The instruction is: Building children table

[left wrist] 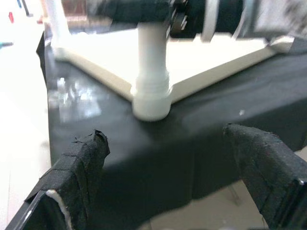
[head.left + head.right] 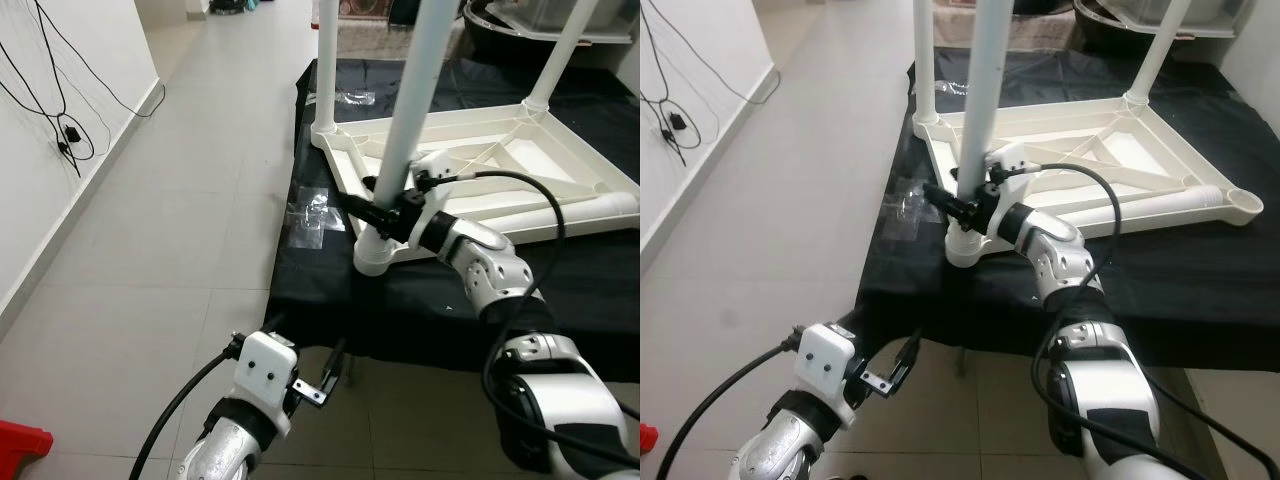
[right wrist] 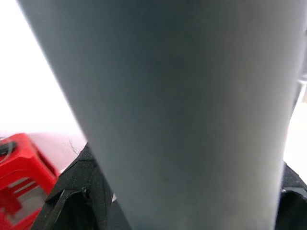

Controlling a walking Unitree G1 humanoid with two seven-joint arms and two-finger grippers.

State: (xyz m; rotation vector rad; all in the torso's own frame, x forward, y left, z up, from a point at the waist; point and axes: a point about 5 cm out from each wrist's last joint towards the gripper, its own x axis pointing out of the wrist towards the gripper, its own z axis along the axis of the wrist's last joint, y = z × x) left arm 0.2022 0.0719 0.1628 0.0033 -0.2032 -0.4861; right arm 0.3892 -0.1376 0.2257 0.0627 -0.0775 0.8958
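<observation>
A white children's table point(image 2: 520, 150) lies upside down on a black cloth point(image 2: 330, 300). Its near-left leg point(image 2: 410, 120) stands upright in the corner socket point(image 2: 375, 255). My right gripper point(image 2: 375, 205) is open around this leg just above the socket, and the leg point(image 3: 182, 105) looms close between its fingers in the right wrist view. My left gripper point(image 2: 335, 375) hangs open at the cloth's front edge, short of the socket. In the left wrist view the leg point(image 1: 152, 57) is ahead of its spread fingers point(image 1: 76, 167), which hold nothing.
Two more legs point(image 2: 328, 60) point(image 2: 560, 50) rise from the far corners. A clear plastic bag point(image 2: 315, 215) lies on the cloth left of the table. Tiled floor stretches to the left, with wall cables point(image 2: 65, 130) and a red stool point(image 2: 20, 445).
</observation>
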